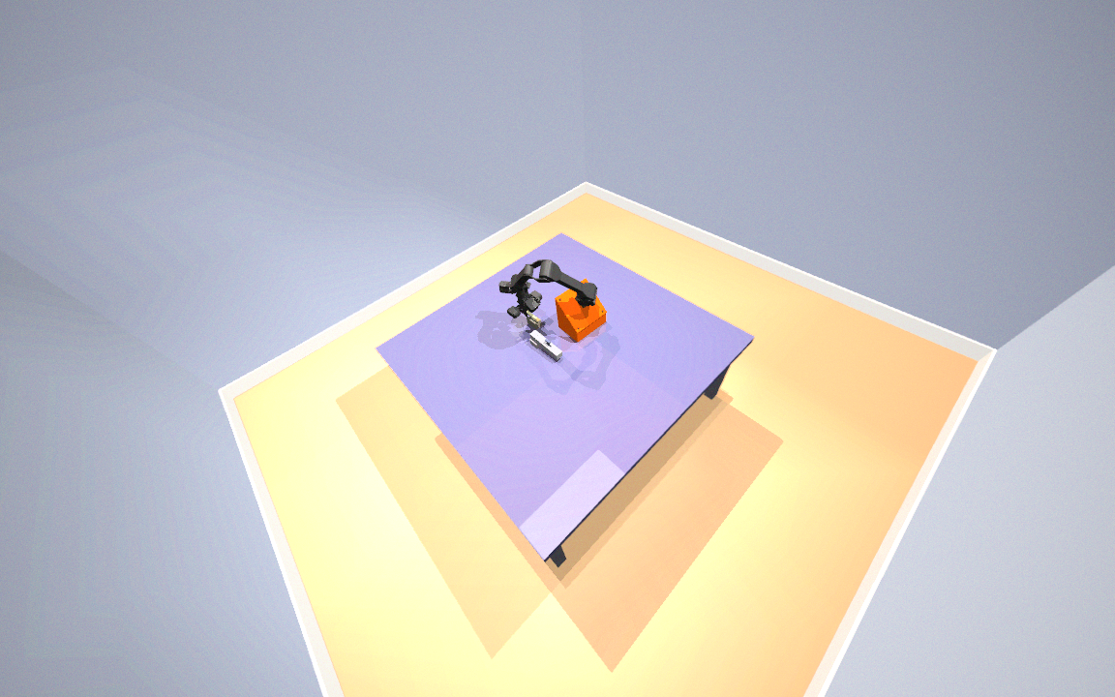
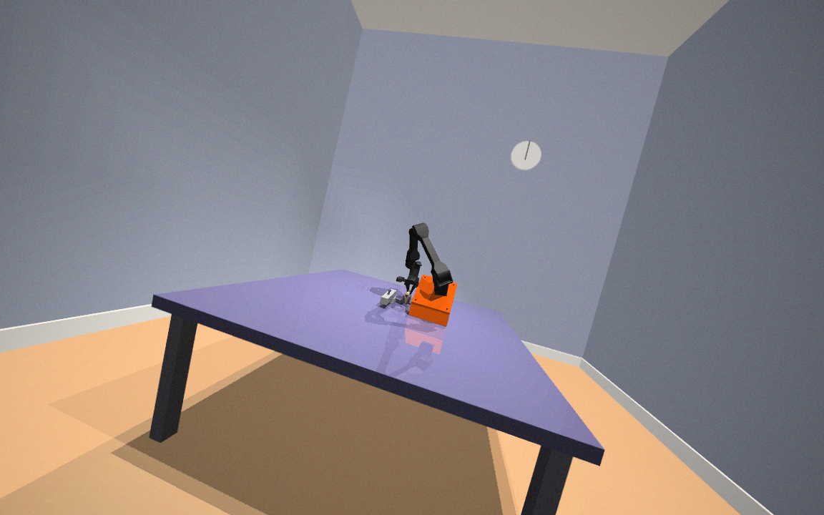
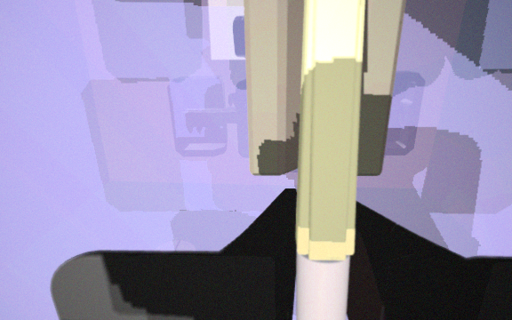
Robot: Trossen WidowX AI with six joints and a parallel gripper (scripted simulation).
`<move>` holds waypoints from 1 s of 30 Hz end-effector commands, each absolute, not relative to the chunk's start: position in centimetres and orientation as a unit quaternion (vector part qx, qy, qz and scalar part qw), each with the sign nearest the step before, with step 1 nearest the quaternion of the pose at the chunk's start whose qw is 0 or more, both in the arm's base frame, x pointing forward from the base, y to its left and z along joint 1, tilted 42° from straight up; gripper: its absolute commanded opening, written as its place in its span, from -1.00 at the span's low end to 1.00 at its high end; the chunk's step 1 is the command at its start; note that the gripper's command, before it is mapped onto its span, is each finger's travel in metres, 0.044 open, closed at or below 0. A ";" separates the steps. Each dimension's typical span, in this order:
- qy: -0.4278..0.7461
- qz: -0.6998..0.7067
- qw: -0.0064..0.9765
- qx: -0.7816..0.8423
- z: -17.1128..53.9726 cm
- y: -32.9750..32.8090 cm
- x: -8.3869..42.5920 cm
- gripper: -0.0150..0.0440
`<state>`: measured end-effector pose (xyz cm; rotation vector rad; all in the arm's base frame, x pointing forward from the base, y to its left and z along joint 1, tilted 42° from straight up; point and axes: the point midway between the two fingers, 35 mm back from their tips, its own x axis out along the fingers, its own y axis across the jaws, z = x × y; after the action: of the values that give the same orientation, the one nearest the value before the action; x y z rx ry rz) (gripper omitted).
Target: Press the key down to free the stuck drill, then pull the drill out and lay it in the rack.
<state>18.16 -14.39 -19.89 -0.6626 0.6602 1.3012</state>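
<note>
Drill (image 2: 408, 292) (image 3: 329, 156) hangs over the rack (image 1: 537, 323) (image 2: 405, 299) (image 3: 265, 89), near the white block (image 1: 546, 346) (image 2: 388, 297).

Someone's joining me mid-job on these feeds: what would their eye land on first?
Probably the bright orange block under the black arm, on the purple table. Next, the white block lying beside it. In the wrist view, it's the long yellowish drill shut in the claw, standing out over a beige grooved piece, likely the rack.
</note>
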 end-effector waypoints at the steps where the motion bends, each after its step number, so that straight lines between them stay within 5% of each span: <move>1: 0.296 0.582 0.697 -0.294 -20.2 -14.0 18.2 -0.49; 13: 0.296 0.582 0.698 -0.294 -21.2 -13.1 18.4 -0.49; 30: 0.295 0.583 0.697 -0.296 -21.0 -13.5 18.4 1.00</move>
<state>18.42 -13.48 -20.98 -0.6614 0.6584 1.2984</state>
